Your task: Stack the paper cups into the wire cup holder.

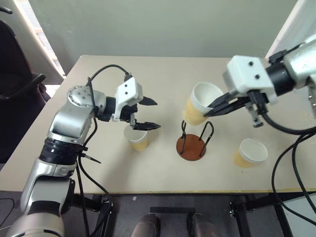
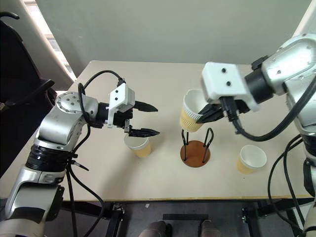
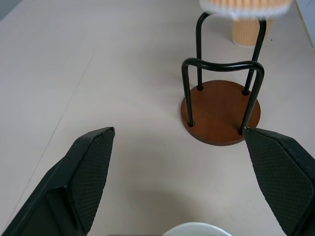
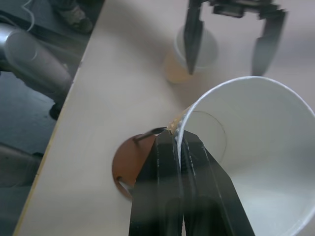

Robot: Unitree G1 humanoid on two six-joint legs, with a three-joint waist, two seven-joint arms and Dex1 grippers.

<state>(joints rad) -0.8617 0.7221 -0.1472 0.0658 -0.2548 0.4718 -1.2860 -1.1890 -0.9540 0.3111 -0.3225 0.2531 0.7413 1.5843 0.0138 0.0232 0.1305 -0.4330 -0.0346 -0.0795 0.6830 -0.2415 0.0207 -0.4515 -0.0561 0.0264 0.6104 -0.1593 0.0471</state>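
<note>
The right gripper [image 1: 213, 106] is pinched shut on the rim of a paper cup [image 1: 201, 103] — tilted in the air just above the wire cup holder [image 1: 192, 144], which stands on the table [image 1: 163, 74]. The left gripper [image 1: 151, 114] hangs wide open and empty over a second cup [image 1: 136, 138]. A third cup [image 1: 251, 152] stands to the holder's right — well apart from it.

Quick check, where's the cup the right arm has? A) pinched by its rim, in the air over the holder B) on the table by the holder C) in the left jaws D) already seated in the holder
A: the right gripper pinches the rim of a paper cup, which hangs above the empty wire cup holder.
</note>
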